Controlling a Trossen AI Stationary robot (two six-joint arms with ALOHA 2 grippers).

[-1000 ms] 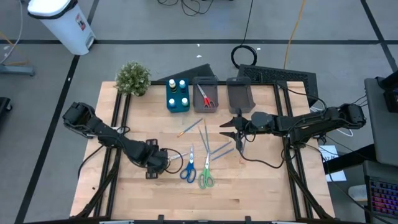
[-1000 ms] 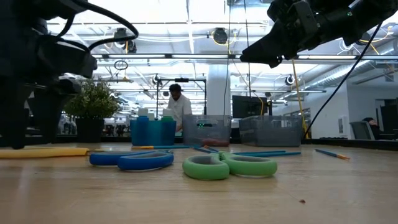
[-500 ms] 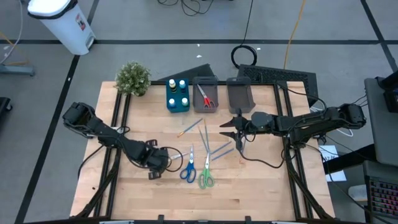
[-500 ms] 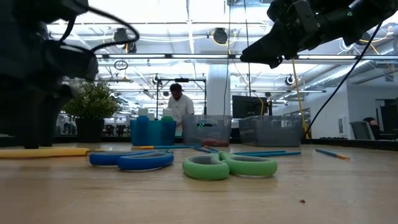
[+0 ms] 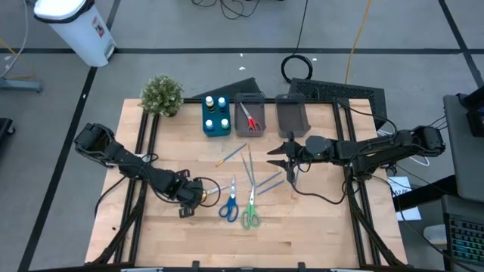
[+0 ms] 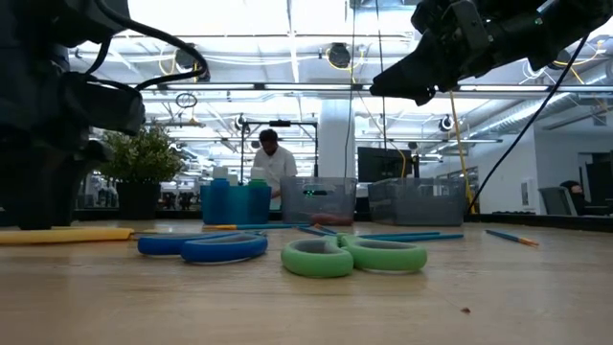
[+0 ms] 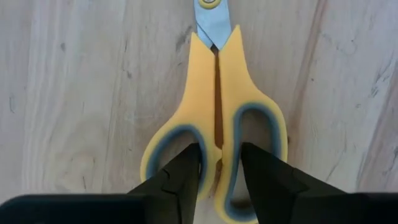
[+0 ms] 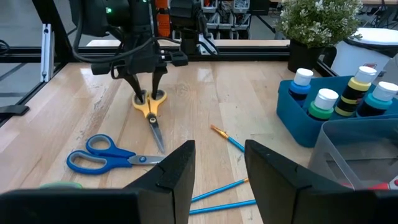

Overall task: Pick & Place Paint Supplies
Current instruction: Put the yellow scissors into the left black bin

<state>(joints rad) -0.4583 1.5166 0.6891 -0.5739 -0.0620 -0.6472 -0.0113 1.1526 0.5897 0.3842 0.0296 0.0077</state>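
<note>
Your left gripper [image 7: 219, 180] pinches the yellow plastic-handled scissors [image 7: 214, 118], flat on the wood table [image 7: 74, 93].
Fingers nearly closed straddle the bar between the finger loops; squeeze firmly, lift straight. Right gripper [image 8: 214, 171] hovers half-open, empty.

Yellow scissors [image 7: 214, 118] lie flat and closed on the worktop at about 8 o'clock, blades toward 3 o'clock. The left end effector [image 7: 219, 180] has one finger in each handle loop. Just beside them, toward 3 o'clock, lie blue scissors [image 5: 228, 205] and green scissors [image 5: 250, 215], blades toward 12. Thin blue brushes [image 5: 257, 181] lie scattered near the centre. Four capped bottles [image 5: 215, 113] stand upright at 12 o'clock beside red scissors [image 5: 252, 121].
</note>
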